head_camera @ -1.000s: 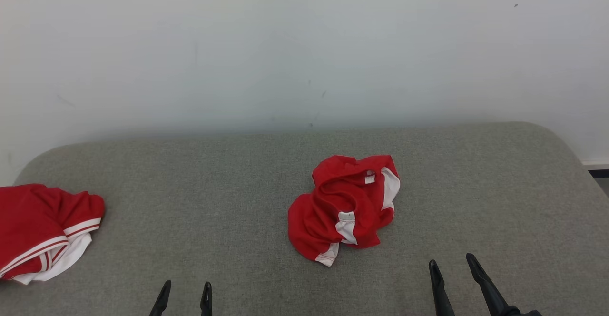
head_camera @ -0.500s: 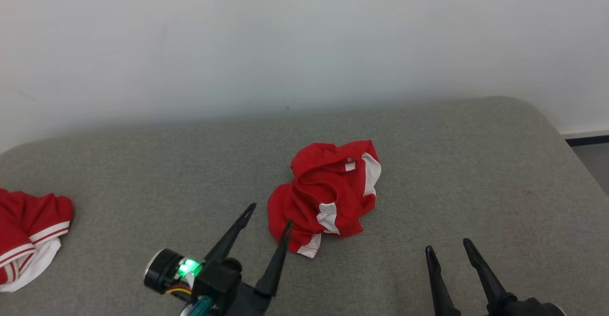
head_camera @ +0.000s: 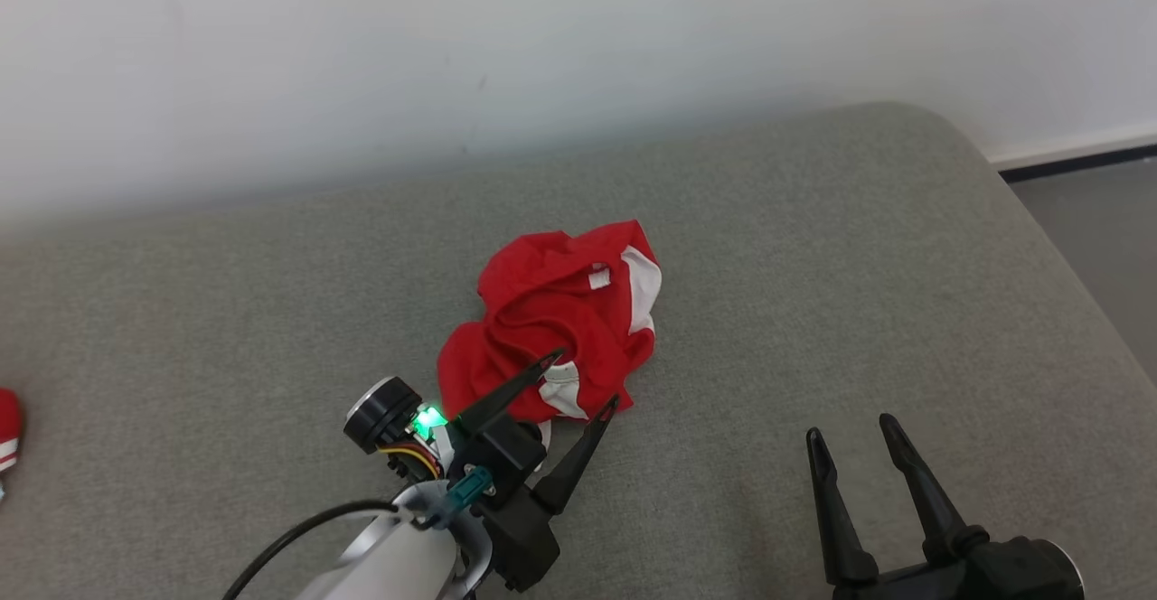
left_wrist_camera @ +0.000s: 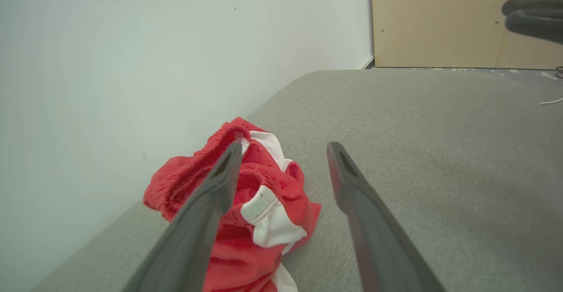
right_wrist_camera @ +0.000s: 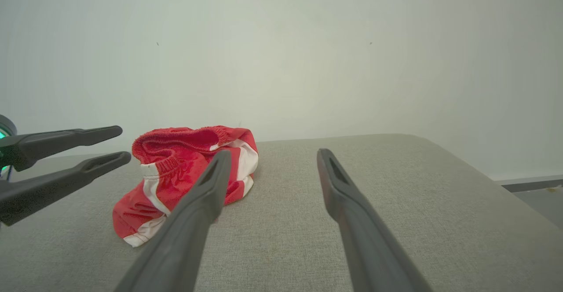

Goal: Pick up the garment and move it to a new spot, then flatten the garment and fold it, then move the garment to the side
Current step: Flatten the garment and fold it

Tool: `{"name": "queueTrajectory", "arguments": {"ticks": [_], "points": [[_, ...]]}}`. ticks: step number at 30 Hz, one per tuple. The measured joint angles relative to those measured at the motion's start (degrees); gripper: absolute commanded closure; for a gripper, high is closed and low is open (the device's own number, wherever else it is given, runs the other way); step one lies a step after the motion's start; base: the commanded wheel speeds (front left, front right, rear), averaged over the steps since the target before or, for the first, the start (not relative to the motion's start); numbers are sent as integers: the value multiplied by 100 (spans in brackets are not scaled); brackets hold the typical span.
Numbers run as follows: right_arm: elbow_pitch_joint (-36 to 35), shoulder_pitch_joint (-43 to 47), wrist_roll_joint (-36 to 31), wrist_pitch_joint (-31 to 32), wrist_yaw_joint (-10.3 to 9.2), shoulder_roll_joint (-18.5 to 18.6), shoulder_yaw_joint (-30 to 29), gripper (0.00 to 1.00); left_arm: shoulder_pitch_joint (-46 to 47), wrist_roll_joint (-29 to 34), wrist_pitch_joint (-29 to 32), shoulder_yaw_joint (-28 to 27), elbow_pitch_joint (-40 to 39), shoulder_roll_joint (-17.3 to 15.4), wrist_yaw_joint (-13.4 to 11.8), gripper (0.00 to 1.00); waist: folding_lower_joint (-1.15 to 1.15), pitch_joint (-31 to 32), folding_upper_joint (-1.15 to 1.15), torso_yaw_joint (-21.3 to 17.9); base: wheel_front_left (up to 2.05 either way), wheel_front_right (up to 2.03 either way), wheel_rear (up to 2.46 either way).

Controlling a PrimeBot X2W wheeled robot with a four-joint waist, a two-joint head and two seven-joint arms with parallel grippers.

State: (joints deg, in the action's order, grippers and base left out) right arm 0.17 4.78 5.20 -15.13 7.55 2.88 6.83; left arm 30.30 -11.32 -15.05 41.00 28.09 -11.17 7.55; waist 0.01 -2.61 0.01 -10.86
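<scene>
Crumpled red-and-white garment [head_camera: 551,315] lies bunched on the grey cushion [head_camera: 813,266].

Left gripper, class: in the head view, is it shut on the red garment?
No: the left gripper has its two fingers spread wide at the near edge of the red garment, pinching no cloth.

Left gripper [head_camera: 587,376] and right gripper [head_camera: 851,426]: long, thin, black, pointy fingers [right_wrist_camera: 352,213]. Pale grey forearm [head_camera: 398,564], black cable [head_camera: 298,528], green light [head_camera: 427,420], round black knob [head_camera: 381,412], small teal plug [head_camera: 468,489].
</scene>
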Motion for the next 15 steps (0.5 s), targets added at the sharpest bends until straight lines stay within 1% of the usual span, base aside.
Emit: {"name": "queueTrajectory", "arguments": {"ticks": [4, 10, 12, 13, 15], "points": [[-18, -70, 89, 0, 0, 0, -36, 0, 358, -135, 0, 365, 468, -11, 0, 0, 0, -149, 0, -127, 0, 0, 0], [-26, -138, 140, -1, 0, 0, -14, 0, 764, -298, 0, 537, 1090, 10, 0, 0, 0, -336, 0, -251, 0, 0, 0], [-19, -146, 463, -1, 0, -7, -119, 0, 881, -348, 0, 612, 1307, 14, 0, 0, 0, -386, 0, -278, 0, 0, 0], [-12, -157, 491, -1, 0, 1, -143, 0, 932, -383, 0, 691, 1417, 19, 0, 0, 0, -407, 0, -289, 0, 0, 0], [-2, -165, 581, -1, 0, 3, -199, 0, 960, -642, 29, 829, 1625, 63, 0, 0, 0, -433, 0, -307, 0, 0, 0]]}}
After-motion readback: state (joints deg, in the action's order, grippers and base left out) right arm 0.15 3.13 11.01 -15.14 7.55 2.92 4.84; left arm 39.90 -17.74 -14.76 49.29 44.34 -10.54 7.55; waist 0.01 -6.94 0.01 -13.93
